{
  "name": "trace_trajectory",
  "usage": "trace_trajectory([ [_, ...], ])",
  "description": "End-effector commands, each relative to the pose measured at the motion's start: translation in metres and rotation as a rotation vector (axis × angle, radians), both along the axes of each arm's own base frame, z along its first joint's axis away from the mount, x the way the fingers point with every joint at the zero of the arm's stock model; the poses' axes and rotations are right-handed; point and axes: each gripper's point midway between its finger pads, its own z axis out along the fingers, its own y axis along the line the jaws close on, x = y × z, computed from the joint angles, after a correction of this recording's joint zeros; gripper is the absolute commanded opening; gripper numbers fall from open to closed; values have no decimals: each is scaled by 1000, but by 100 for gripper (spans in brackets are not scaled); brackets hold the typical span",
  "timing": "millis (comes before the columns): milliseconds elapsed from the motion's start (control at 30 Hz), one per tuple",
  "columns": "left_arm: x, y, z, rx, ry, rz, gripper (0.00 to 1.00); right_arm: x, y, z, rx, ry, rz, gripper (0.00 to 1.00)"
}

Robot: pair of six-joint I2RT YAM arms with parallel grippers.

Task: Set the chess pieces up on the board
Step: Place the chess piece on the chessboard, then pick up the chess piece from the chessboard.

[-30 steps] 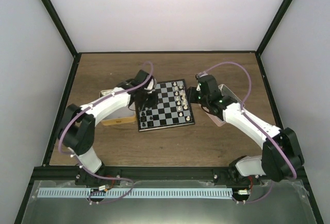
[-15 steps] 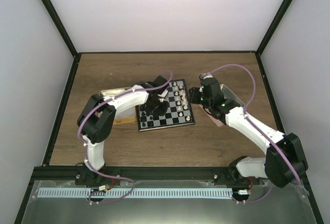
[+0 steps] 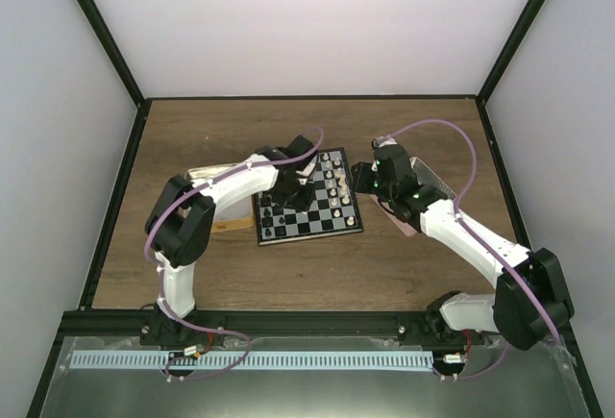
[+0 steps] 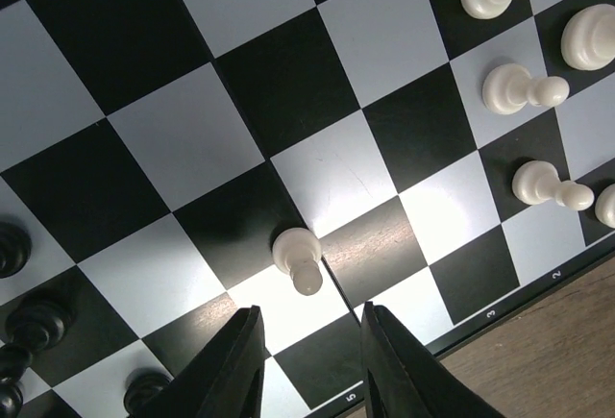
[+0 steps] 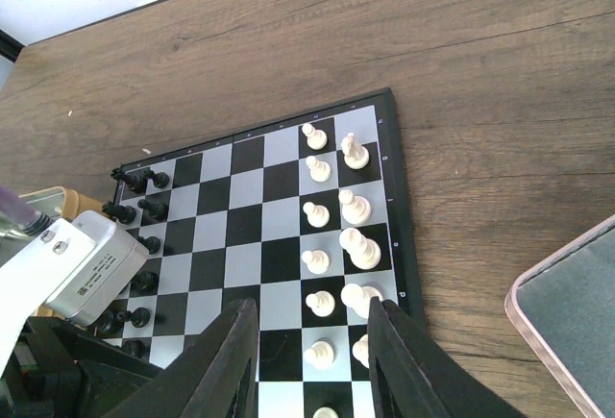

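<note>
The board (image 3: 322, 214) lies mid-table, with white chess pieces (image 5: 356, 245) in two columns along its right side and black ones (image 5: 135, 180) along its left. My left gripper (image 4: 312, 310) hangs low over the board's near-left part. It is open, and a white pawn (image 4: 297, 257) stands free just beyond its fingertips, on the line between two squares. More white pieces (image 4: 519, 88) show at the upper right of the left wrist view. My right gripper (image 5: 310, 306) hovers open above the board's right edge with nothing between its fingers.
A tan tray (image 3: 216, 218) sits left of the board, partly under the left arm. A pink tray (image 5: 572, 322) lies right of it, beneath the right arm. The left arm's wrist housing (image 5: 86, 264) stands over the black pieces.
The left arm swung from the board's left edge toward its middle. Its jaws then parted, leaving the white pawn standing on the board. The right arm shifted slightly at first and has held still since.
</note>
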Motion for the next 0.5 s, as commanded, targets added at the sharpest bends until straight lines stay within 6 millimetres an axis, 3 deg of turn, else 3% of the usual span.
trace_trajectory([
  [0,0,0,-8,31,-12,-16,31,0,0,7,12,-23,-6,33],
  [333,9,-1,-31,53,-21,17,26,-3,-5,12,6,-36,-17,33],
  [467,16,-1,-31,62,-49,31,18,-4,-7,14,5,-45,-26,33],
])
